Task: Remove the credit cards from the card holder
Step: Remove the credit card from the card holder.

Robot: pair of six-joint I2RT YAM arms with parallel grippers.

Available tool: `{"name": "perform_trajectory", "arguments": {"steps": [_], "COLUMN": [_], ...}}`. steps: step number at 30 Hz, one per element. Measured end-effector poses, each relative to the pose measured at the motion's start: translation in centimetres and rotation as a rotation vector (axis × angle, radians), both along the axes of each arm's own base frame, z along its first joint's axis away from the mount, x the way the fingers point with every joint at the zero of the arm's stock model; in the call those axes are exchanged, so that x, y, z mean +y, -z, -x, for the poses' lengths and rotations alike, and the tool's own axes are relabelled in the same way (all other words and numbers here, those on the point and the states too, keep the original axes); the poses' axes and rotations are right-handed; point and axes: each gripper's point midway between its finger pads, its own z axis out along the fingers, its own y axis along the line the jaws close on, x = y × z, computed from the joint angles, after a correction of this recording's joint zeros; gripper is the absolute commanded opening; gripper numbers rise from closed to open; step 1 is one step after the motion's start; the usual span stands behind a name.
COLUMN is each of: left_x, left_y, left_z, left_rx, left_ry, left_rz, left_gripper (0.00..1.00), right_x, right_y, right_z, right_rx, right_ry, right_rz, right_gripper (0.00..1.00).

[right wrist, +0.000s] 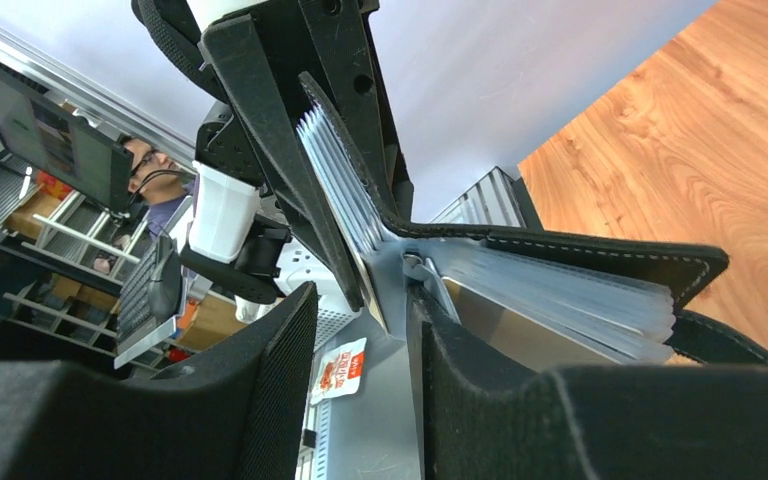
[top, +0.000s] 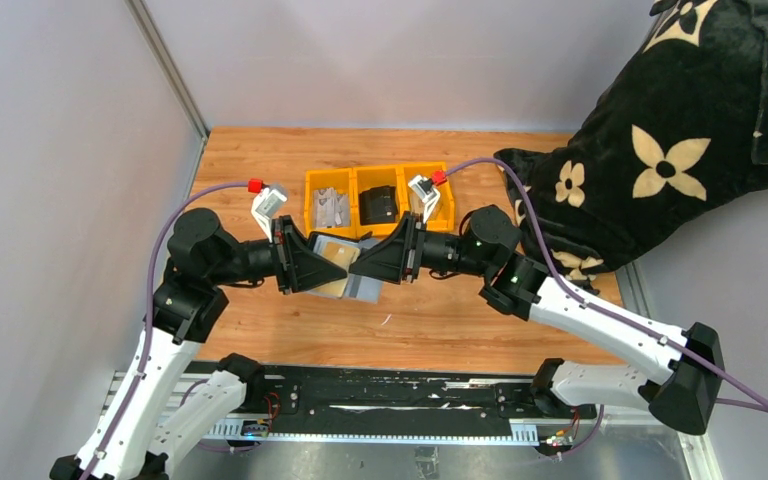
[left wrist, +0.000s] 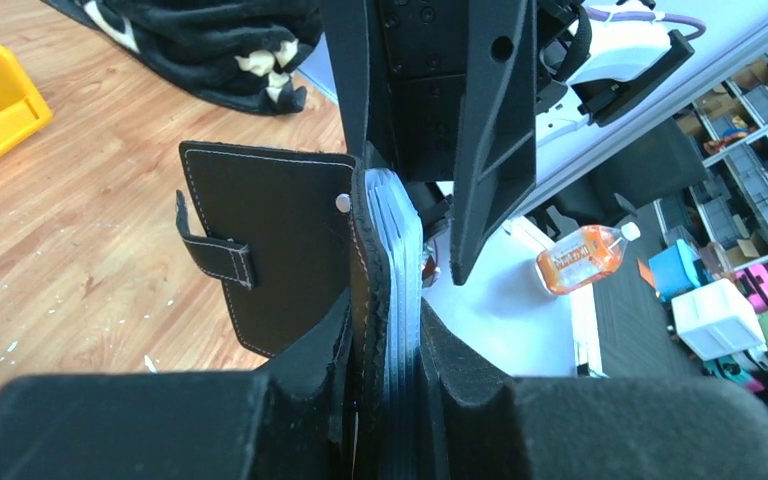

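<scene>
The black card holder (top: 348, 275) hangs open in the air between my two grippers, above the wooden table. My left gripper (left wrist: 385, 330) is shut on one half of it, a stack of clear sleeves (left wrist: 400, 260) against the black cover. The other flap (left wrist: 260, 250), with its strap tab, hangs free to the left. A tan-gold credit card (top: 335, 253) shows in the holder, also visible under the sleeves (right wrist: 520, 330). My right gripper (right wrist: 360, 300) is partly open and closing, with some of the sleeves between its fingers, and its right finger (right wrist: 440, 350) rests beside the sleeves near the fold.
A yellow three-compartment tray (top: 380, 168) stands behind the grippers, with grey flat pieces (top: 330, 208) in its left bin and a black item (top: 380, 205) in the middle one. A black cushion with beige flowers (top: 660, 150) fills the right back corner. Grey walls close the left and back.
</scene>
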Motion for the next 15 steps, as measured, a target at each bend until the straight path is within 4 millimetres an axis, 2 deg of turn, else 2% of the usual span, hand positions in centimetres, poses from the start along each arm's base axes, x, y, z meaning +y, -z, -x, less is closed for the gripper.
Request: {"name": "perform_trajectory", "arguments": {"steps": [2, 5, 7, 12, 15], "left_x": [0.1, 0.3, 0.4, 0.3, 0.2], "left_y": [-0.1, -0.2, -0.3, -0.7, -0.9], "left_z": [0.0, -0.2, -0.2, 0.7, 1.3], "left_rx": [-0.004, -0.009, -0.017, -0.037, -0.033], "left_ry": [-0.005, -0.021, -0.029, 0.015, 0.053], "left_rz": [0.001, 0.003, 0.006, 0.019, 0.035], "left_gripper": [0.06, 0.32, 0.43, 0.48, 0.49], "right_x": [0.3, 0.9, 1.2, 1.4, 1.2], "right_y": [0.0, 0.0, 0.0, 0.0, -0.3], "right_z": [0.0, -0.2, -0.4, -0.4, -0.2], "right_rx": [0.011, 0.033, 0.044, 0.069, 0.067], "right_ry": [-0.014, -0.036, -0.047, -0.058, -0.065], "right_rz": [-0.009, -0.028, -0.036, -0.042, -0.057], "right_gripper": [0.36, 0.28, 0.21, 0.07, 0.03]}}
